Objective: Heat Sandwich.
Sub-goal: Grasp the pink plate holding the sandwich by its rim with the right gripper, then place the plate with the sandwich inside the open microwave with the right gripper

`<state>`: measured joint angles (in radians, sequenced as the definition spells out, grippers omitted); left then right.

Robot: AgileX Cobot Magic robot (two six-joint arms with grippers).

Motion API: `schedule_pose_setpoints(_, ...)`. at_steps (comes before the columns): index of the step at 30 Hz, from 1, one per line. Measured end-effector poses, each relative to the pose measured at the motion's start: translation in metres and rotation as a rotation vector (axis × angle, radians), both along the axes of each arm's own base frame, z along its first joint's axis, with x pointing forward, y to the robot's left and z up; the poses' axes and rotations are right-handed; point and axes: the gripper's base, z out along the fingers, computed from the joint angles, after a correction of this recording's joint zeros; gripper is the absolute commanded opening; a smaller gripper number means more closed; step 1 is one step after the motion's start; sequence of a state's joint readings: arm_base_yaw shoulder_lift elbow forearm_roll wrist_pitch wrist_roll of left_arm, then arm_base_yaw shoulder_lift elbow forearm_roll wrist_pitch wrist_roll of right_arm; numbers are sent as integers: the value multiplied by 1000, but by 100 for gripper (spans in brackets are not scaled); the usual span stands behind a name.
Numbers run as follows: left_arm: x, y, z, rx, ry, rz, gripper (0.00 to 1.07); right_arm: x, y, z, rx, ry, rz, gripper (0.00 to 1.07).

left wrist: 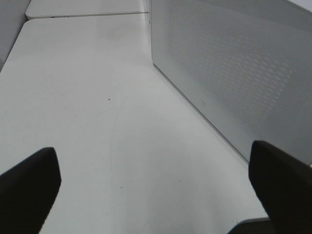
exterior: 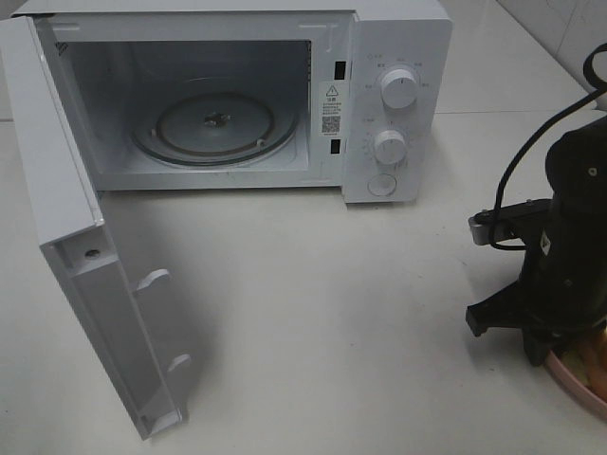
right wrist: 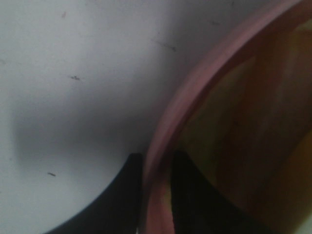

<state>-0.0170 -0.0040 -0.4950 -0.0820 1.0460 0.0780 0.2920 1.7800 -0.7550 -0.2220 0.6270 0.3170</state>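
Two right fingers [right wrist: 117, 204] pinch pink plate [right wrist: 195, 92] rim, sandwich [right wrist: 273, 122] mostly hidden; left fingers [left wrist: 29, 190] wide

The microwave [exterior: 417, 123] has a smooth white shell with a light shine, and its two knobs [exterior: 398, 88] look like glossy plastic. Inside, the turntable [exterior: 213, 128] is clear glass. The door [exterior: 104, 313], at nine o'clock, shows moulded white plastic. The side wall [left wrist: 234, 73] is finely perforated and matt. The table [exterior: 332, 313] is white and smooth, with faint scratches. The pink plate [right wrist: 195, 92] is smooth and softly glossy. The right gripper [right wrist: 157, 163] is matt black.
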Motion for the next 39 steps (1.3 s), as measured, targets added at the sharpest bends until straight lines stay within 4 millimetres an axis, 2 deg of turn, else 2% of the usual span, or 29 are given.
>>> schedule_pose_setpoints(9,0,0,0,0,0,0,98,-1,0,3,-1,0,8,0)
schedule_pose_setpoints(30,0,0,0,0,0,0,98,-12,-6,46,-2,-59,31,0)
schedule_pose_setpoints(39,0,0,0,0,0,0,98,-19,8,50,-26,-56,114,0)
